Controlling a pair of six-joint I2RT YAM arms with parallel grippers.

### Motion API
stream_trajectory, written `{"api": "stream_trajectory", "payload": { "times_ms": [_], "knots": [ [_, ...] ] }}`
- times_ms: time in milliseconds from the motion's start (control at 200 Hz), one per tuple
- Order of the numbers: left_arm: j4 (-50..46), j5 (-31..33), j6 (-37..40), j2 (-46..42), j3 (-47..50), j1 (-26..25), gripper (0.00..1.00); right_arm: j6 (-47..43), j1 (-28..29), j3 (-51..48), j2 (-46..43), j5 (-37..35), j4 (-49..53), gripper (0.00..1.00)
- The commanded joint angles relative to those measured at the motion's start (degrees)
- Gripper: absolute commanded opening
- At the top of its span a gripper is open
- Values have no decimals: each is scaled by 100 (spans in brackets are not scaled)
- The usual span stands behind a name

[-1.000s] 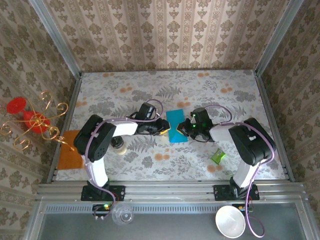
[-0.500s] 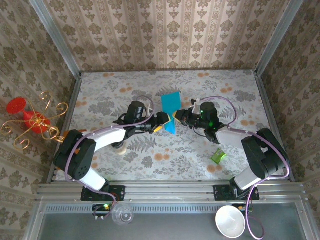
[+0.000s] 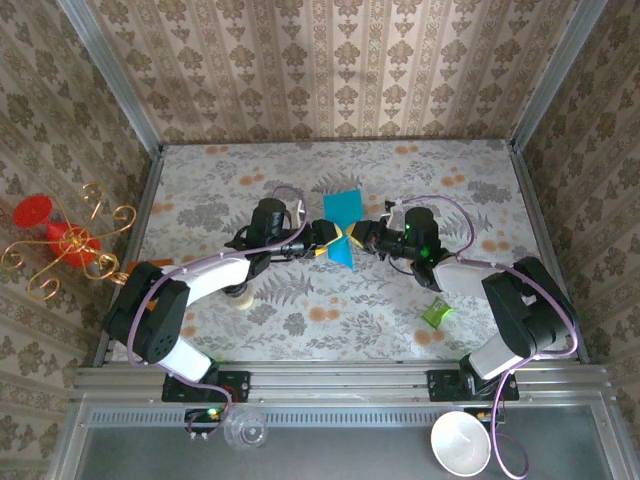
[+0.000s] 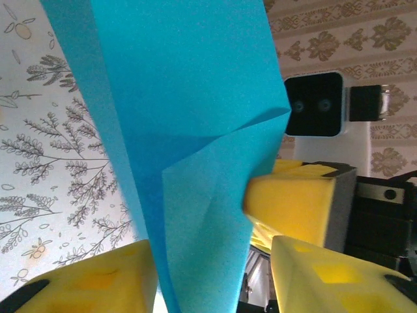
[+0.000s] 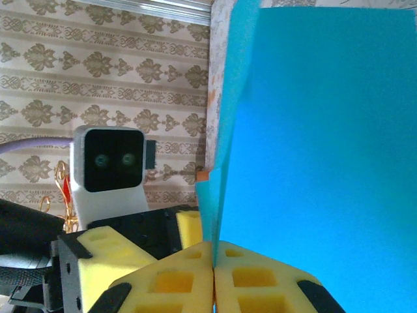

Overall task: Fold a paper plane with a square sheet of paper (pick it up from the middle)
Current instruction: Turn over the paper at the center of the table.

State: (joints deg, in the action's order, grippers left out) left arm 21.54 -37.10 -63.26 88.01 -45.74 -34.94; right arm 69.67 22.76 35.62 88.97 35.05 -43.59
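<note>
Teal-blue square sheet of paper (image 3: 344, 225) hangs above the table (image 3: 250, 180), creased, far from a plane; we note right gripper (image 5: 212, 261) pinching its edge, left gripper (image 4: 215, 274) straddling it, seemingly unclamped.

Teal-blue square sheet of paper (image 3: 342, 212) stands upright; creased, partly folded.

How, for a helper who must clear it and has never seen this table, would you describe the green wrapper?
On the floral table, look at the near right part, close beside the right arm. The green wrapper lies there alone: small, crumpled and bright green, unlike the smooth teal-blue sheet of paper held up mid-table.
</note>
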Motion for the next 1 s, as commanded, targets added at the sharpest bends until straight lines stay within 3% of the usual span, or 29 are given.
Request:
{"api": "stream_trajectory", "payload": {
  "times_ms": [0,245,335,465,605,765,995],
  "knots": [
    [309,-209,-54,-108,43,31,43,79,-38,-45,-90,143,-202,11],
    [250,-211,-22,10,30,84,20,48,-101,-90,-157,169,-68,17],
    [61,-163,50,66,15,118,12,-142,-153,-116,-305,83,335,27],
    [-767,-16,578,38,-126,163,8,-781,-278,-55,-736,-287,1677,45],
    [-2715,806,1710,-97,-633,207,8,-1726,-357,172,-1444,-1089,3405,54],
    [-5131,2098,3063,-168,-1607,169,7,-2457,-357,493,-1951,-2100,4847,56],
    [-7539,5266,4099,99,-3089,-522,6,-2665,-360,526,-2132,-2601,5277,57]
  ]
}}
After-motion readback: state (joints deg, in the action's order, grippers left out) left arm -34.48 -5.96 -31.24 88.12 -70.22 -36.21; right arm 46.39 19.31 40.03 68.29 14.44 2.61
